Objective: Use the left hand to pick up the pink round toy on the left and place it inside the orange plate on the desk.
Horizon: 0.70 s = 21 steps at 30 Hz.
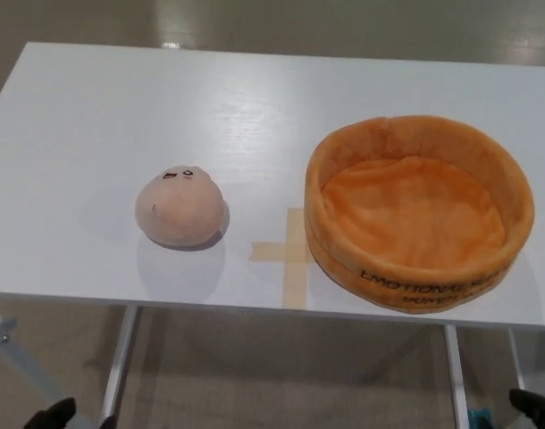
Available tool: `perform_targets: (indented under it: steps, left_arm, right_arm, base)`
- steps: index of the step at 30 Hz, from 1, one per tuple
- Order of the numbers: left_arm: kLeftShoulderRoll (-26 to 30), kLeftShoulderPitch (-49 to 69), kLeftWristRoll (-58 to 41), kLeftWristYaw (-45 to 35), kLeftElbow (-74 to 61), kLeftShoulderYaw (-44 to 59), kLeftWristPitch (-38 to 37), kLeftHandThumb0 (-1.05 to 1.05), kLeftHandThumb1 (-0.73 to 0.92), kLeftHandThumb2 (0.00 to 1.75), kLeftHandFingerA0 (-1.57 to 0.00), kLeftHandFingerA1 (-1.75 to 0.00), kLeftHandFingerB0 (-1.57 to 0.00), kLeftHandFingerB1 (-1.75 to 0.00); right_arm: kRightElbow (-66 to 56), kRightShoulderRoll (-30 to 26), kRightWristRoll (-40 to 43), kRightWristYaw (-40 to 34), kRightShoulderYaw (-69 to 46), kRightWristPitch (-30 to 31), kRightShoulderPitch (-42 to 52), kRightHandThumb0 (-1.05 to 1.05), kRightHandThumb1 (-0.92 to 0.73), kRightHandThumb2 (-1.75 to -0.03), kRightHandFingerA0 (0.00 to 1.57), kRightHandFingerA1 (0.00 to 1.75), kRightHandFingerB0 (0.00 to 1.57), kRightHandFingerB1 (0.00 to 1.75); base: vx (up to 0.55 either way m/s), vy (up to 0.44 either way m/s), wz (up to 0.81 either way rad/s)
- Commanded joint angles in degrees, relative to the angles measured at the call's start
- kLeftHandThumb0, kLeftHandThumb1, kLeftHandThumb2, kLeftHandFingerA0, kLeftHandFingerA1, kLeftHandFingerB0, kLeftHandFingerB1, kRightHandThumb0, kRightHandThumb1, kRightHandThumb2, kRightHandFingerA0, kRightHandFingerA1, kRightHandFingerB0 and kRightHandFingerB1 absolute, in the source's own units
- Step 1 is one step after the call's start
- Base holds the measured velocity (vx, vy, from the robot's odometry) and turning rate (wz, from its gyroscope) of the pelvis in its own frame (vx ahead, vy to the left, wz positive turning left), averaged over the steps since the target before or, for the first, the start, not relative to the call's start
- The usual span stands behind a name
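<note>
- The left hand (pixel 51 414) is showing only as a black tip at the bottom edge, below the desk; whether its fingers are apart or closed cannot be told.
- The right hand (pixel 533 407) is peeking in at the bottom right corner, also below the desk, and its state cannot be told either.
- The desk (pixel 103 116) is spreading white across the view, its metal legs (pixel 119 362) slanting down to the floor (pixel 281 371).
- The toy (pixel 180 208), pink and round with a small face on top, is sitting on the desk left of centre, near the front edge, touching nothing else.
- A tape cross (pixel 292 253) is lying flat on the desk between the toy and the plate, its right arm reaching the plate's wall.
- The plate (pixel 419 277), a soft orange basket with a thick padded rim, is resting on the right side of the desk, well apart from the toy.
- Its inside is showing only its own orange lining; black lettering is running along the front wall, partly readable.
</note>
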Motion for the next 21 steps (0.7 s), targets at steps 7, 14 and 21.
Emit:
perform_targets:
  steps: [7, 14, 21]
  left_arm:
    - [-0.1, -0.3, -1.0, 0.7, 2.5, 0.8, -5.5, -0.42, 0.48, 0.65, -0.21, -0.4, -0.22, -0.35]
    - [1.3, 0.7, -1.2, -8.3, 2.4, -0.4, -5.4, -0.42, 0.54, 0.59, -0.06, -0.25, -0.11, -0.25]
    - [5.8, 4.2, 0.6, -21.9, -1.3, -5.8, -8.1, -0.57, 0.38, 0.69, -0.07, -0.28, -0.09, -0.28]
  right_arm:
    - [2.3, 0.2, 1.0, -3.3, -0.5, -5.1, -0.2, -0.48, -0.41, -0.96, 0.42, 0.85, 0.12, 0.65]
    - [2.5, 0.2, 0.9, -3.0, -0.1, -5.6, 0.3, -0.5, -0.38, -0.95, 0.37, 0.79, 0.11, 0.63]
    - [2.6, -0.4, 0.7, -2.4, 0.7, -5.4, 0.1, -0.5, -0.48, -0.77, 0.26, 0.9, 0.04, 0.73]
  base:
    - [0.0, 0.0, 0.0]
    - [0.0, 0.0, 0.0]
    - [0.0, 0.0, 0.0]
